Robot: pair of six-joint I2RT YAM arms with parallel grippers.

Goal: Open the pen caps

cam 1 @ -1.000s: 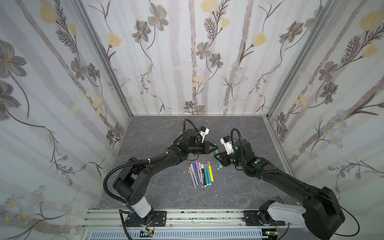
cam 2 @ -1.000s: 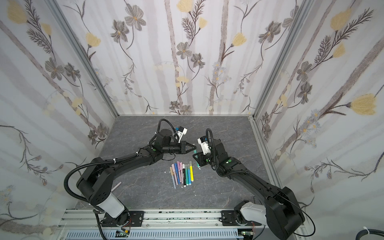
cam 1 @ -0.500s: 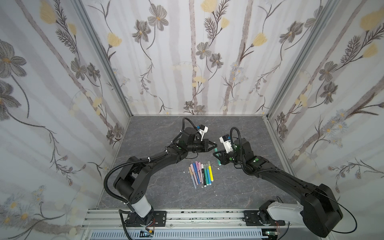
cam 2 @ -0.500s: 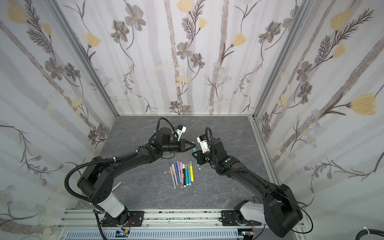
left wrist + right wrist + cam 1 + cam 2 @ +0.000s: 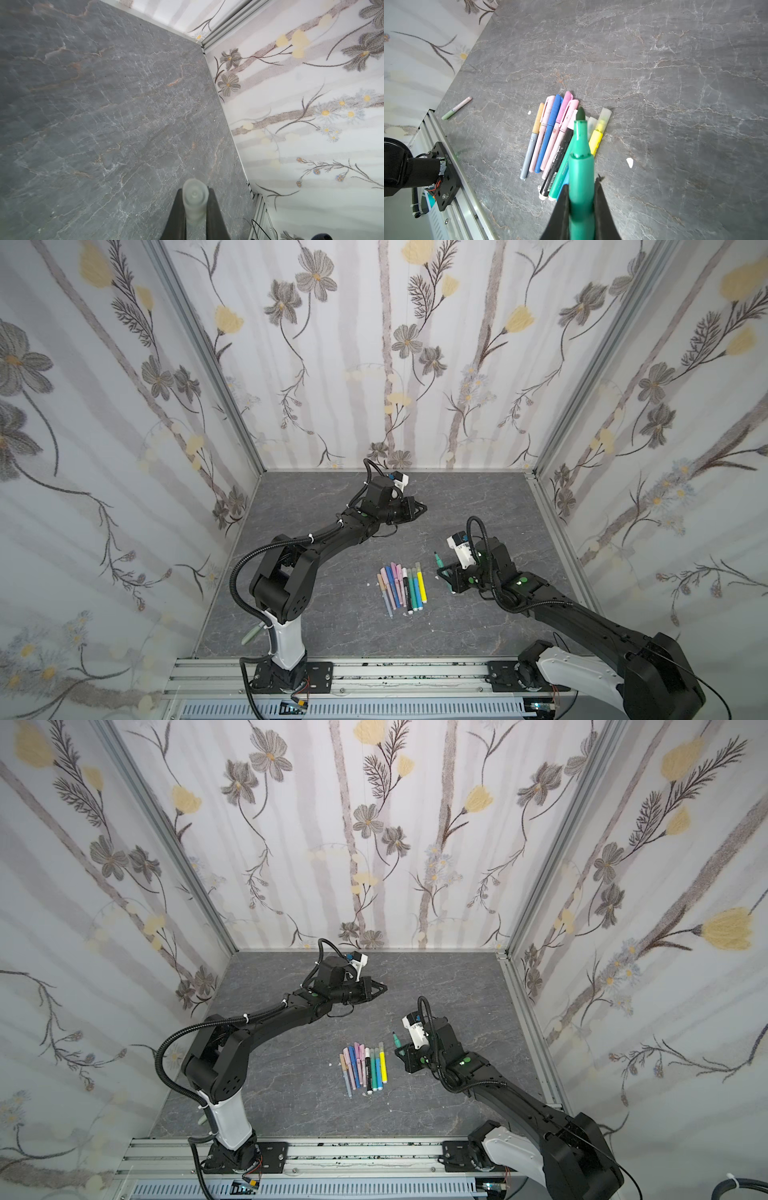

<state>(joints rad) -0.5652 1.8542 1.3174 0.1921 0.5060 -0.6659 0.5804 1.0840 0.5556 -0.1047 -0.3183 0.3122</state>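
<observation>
listing what you have on the bench, operator.

- left claw point(image 5: 195, 194): jaws drawn narrow, pinched on a frosted cap point(image 5: 195, 204). its rounded end pokes out past the fingertips. in both top views the left claw point(image 5: 420, 509) hangs over the rear half of the grey table point(image 5: 332, 497), well apart from the row of pens.
- right claw point(image 5: 581, 188): jaws narrow, clamped around a green pen point(image 5: 581, 166) whose dark tip is bare. in a top view the right claw point(image 5: 400, 1051) sits low, just beside the row.
- row of pens point(image 5: 550, 133): lying side by side mid-table. the pen caps point(image 5: 557, 108) are on them, in tan, pink, blue and frosted.
- stray pen point(image 5: 456, 108): pale green and pink, lying alone near the left arm's base and the front rail point(image 5: 374, 672).
- white specks point(image 5: 629, 162): small bits on the table either side of the row.
- room: you have bare table behind the row and between the arms. under the left claw the surface runs clear out to the metal edge strip point(image 5: 228, 124) below the floral wall point(image 5: 311, 104). the right claw stands well apart from the side wall.
</observation>
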